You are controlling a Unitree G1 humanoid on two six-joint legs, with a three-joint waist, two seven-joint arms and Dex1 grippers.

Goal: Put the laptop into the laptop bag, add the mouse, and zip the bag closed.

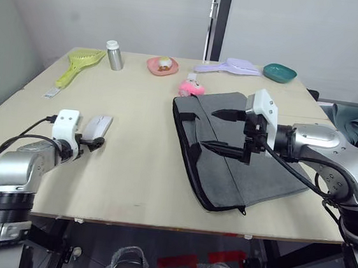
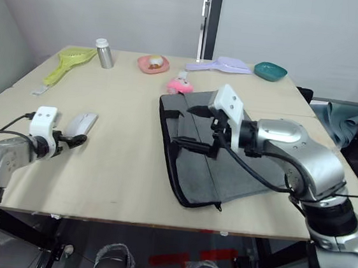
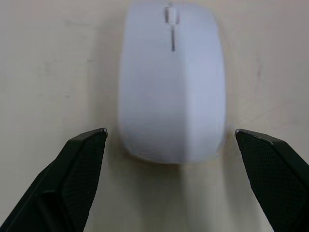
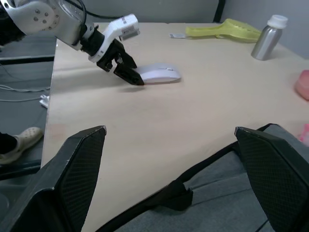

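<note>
Robotics test room: a plain light wooden table (image 1: 143, 169) standing before bare grey walls, set with unrelated household props, such as a silver metal bottle (image 1: 114, 55), a yellow-green plastic scoop (image 1: 78, 64) and a teal bowl (image 1: 279, 72).

Silver arms, white wrists (black cables)

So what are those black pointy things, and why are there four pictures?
They are a robot's fingers. Two pictures come from cameras in its head, two from cameras on its wrists. The left gripper is open, with the white mouse just ahead of its fingertips, not yet held. The right gripper hangs open over the grey laptop bag on the table. At the far edge lie a pink plush toy, a metal bottle and a yellow scoop.
</note>
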